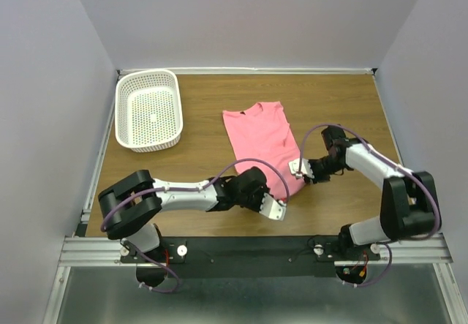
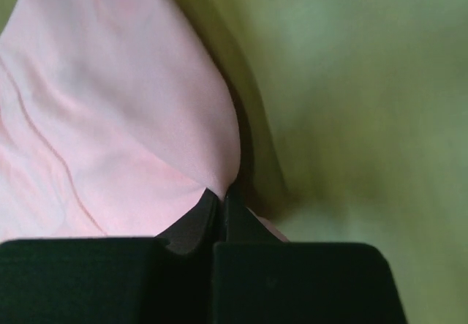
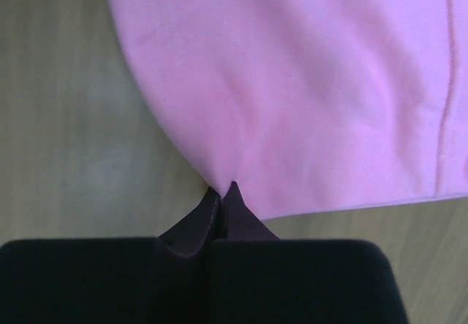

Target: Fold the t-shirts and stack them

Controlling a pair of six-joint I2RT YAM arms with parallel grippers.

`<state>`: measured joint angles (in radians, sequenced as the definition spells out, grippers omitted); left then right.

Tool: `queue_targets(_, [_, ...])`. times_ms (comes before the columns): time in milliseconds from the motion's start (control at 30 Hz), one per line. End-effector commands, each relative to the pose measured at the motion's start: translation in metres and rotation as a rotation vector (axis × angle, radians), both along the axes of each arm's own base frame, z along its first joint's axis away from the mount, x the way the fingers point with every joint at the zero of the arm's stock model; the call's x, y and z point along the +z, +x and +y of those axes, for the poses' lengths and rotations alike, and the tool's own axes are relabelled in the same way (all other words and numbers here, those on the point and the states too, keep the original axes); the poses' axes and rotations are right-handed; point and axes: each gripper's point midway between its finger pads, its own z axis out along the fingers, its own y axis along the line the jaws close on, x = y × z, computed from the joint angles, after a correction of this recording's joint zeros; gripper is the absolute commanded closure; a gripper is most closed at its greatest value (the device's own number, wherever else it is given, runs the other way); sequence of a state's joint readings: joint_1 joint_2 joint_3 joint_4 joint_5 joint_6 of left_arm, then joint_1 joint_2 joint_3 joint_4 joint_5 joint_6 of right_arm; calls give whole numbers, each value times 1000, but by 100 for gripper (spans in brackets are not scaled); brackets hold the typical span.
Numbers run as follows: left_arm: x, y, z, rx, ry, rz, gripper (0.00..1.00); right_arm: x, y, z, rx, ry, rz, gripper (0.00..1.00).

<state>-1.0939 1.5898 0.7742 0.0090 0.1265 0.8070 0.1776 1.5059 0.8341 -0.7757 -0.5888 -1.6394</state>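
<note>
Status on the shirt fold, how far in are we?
Done: the t-shirt lies on the table with no sleeves sticking out, so the side folds look made. In hand: the left end effector and the right end effector are each shut on its near edge. To do: bring that edge up toward the collar, then stack; no stack is visible.

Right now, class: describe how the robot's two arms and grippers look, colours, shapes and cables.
The left arm and right arm have white links, bulky black joints and looping purple cables. The left gripper and right gripper have black, tapering fingers.
</note>
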Motion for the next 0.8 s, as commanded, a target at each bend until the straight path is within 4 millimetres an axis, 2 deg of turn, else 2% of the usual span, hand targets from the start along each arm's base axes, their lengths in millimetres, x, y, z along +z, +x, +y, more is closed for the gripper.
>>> queue_targets(0, [-4, -84, 1, -133, -6, 226, 100, 2, -65, -17, 32, -48, 72, 100])
queue_targets(100, [1, -87, 6, -132, -26, 223, 100, 20, -61, -9, -17, 10, 26, 99])
queue_targets(167, [6, -74, 7, -115, -41, 181, 100, 41, -36, -1, -57, 50, -16, 99])
queue_targets(200, [12, -58, 7, -93, -60, 158, 100, 44, -28, 4, -102, 71, 22, 100])
queue_targets(233, [15, -47, 8, -80, -68, 152, 100, 64, -2, 9, -119, 96, -26, 99])
queue_targets(267, [19, -37, 8, -69, -73, 142, 100, 70, 9, 11, -150, 108, -19, 99])
queue_targets(300, [23, -13, 10, -42, -72, 115, 100, 69, 22, 17, -161, 126, 7, 99])
queue_targets(333, [26, -2, 11, -31, -78, 106, 100, 88, 47, 24, -186, 158, -39, 100])
queue_targets(367, [33, 13, 6, -20, -90, 89, 100, 98, 61, 30, -191, 191, -45, 99])
queue_targets(400, [36, 37, 16, 13, -90, 67, 100, 88, 73, 35, -201, 197, 3, 100])
queue_targets(467, [44, 63, 20, 44, -105, 38, 100, 95, 98, 45, -217, 233, 16, 99])
queue_targets(500, [51, 80, 19, 59, -114, 17, 100, 115, 118, 54, -223, 279, -5, 99])
queue_targets(533, [53, 102, 30, 100, -115, -1, 100, 103, 132, 58, -237, 281, 34, 99])
queue_targets(567, [57, 118, 29, 117, -124, -7, 100, 119, 150, 66, -247, 312, 15, 99])
queue_targets(600, [56, 128, 33, 129, -123, -4, 100, 123, 162, 70, -257, 325, 15, 99])
queue_targets(633, [57, 139, 37, 149, -126, -4, 100, 105, 172, 73, -276, 319, 63, 99])
queue_targets(667, [55, 147, 40, 159, -128, 0, 100, 104, 181, 77, -287, 329, 68, 99])
queue_targets(700, [53, 163, 48, 191, -123, -2, 100, 104, 190, 81, -309, 341, 87, 99])
queue_targets(733, [52, 172, 52, 211, -119, -8, 100, 115, 207, 85, -312, 362, 49, 99])
queue_targets(767, [50, 185, 60, 244, -117, -8, 100, 104, 215, 88, -345, 365, 85, 99])
